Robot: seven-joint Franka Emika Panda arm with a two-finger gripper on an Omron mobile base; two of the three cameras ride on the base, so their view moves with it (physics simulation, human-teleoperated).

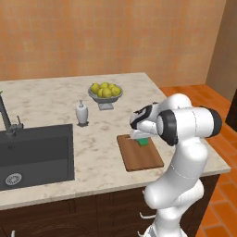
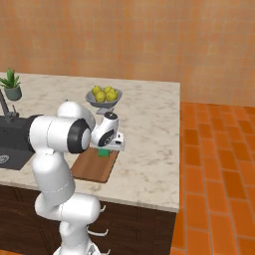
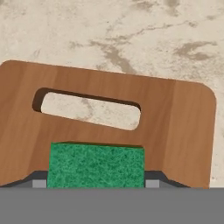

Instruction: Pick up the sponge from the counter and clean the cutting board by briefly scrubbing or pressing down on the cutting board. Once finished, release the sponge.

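The brown wooden cutting board [image 1: 141,158] [image 2: 92,167] [image 3: 175,122] lies on the beige marble counter [image 1: 46,99] [image 2: 149,129] [image 3: 109,35] near its front right corner. My gripper [image 1: 141,137] [image 2: 106,147] [image 3: 96,183] points down over the board's far end and is shut on the green sponge [image 1: 144,142] [image 2: 103,153] [image 3: 96,164]. In the hand view the sponge sits between the two finger tips, just short of the board's slot handle [image 3: 89,109]. Whether the sponge presses on the wood or hovers just above it I cannot tell.
A grey bowl of lemons [image 1: 105,94] [image 2: 104,96] stands behind the board. A white soap dispenser [image 1: 82,113] is left of it. The dark sink [image 1: 34,155] [image 2: 10,137] with its faucet [image 1: 7,118] is further left, and a small plant [image 2: 11,85] stands at the back.
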